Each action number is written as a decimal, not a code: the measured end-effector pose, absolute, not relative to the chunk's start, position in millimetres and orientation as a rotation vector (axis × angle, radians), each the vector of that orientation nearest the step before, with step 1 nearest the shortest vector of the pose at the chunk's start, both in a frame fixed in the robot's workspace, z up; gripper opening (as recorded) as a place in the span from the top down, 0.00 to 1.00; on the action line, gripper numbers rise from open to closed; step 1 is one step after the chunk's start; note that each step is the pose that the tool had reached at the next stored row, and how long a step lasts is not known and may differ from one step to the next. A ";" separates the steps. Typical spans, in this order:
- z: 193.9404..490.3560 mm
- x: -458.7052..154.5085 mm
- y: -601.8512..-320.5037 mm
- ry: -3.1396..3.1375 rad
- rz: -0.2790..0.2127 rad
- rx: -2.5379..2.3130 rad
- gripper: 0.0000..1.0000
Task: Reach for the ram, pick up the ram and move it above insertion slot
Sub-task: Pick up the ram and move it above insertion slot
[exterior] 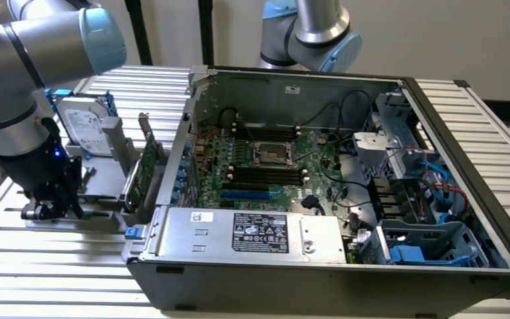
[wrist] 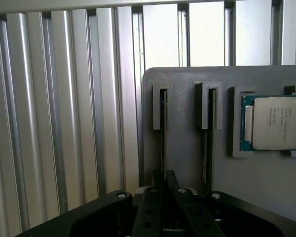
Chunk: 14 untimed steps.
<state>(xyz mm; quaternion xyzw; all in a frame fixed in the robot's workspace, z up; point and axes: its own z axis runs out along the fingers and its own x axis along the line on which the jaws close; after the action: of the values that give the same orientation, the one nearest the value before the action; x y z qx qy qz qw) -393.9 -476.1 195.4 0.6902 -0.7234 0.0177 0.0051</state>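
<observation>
1. The ribbed aluminium table [wrist: 64,123] carries a grey holder [wrist: 183,153] beside an open computer case [exterior: 326,266].
2. The ram [wrist: 163,133] stands edge-on in a holder slot; the gripper [wrist: 163,177] pinches it, fingers pressed onto its edge.
3. Risk: a skewed lift could bind it there or jostle the 2nd stick [wrist: 207,143] just beside.

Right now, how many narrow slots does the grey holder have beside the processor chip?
2. The first slot lines up with the gripper. The second slot sits between it and the processor chip on the grey holder. More may be hidden past the picture's edge.
</observation>
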 end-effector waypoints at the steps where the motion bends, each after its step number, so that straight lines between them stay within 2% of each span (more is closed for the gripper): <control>1: 197.1 -393.9 -476.1 -2.265 0.055 2.161 0.86; 8: 215.0 -393.8 -476.1 -2.265 0.055 2.161 0.86; 14: 241.8 -392.8 -476.1 -2.264 0.055 2.162 0.86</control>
<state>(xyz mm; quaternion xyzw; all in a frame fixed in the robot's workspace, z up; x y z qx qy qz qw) -392.8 -476.1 241.8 0.6904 -0.7232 0.0177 0.0051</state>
